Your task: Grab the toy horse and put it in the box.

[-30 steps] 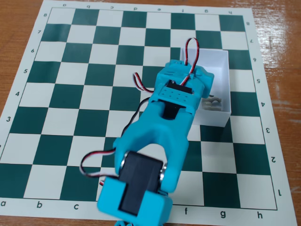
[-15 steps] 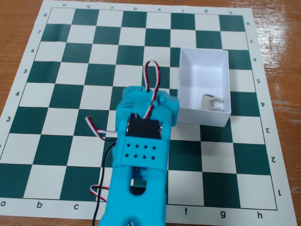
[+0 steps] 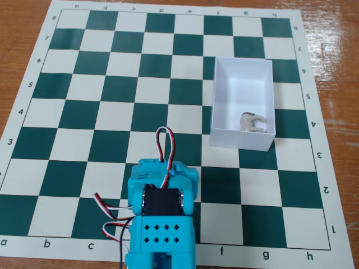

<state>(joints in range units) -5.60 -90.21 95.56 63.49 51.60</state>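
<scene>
toy horse (image 3: 252, 121) is lying inside box (image 3: 242, 139) | arm (image 3: 161, 224) is sitting near-left of it | you're not seeing the hand, so its grip is untellable

From my fixed view the light is bright and even, and I see only soft, weak shadows inside the box (image 3: 242, 70) and under the arm (image 3: 161, 224). The wooden table (image 3: 331, 33) shows a mild shine at the right. The picture is sharp, without visible distortion at the edges.
</scene>
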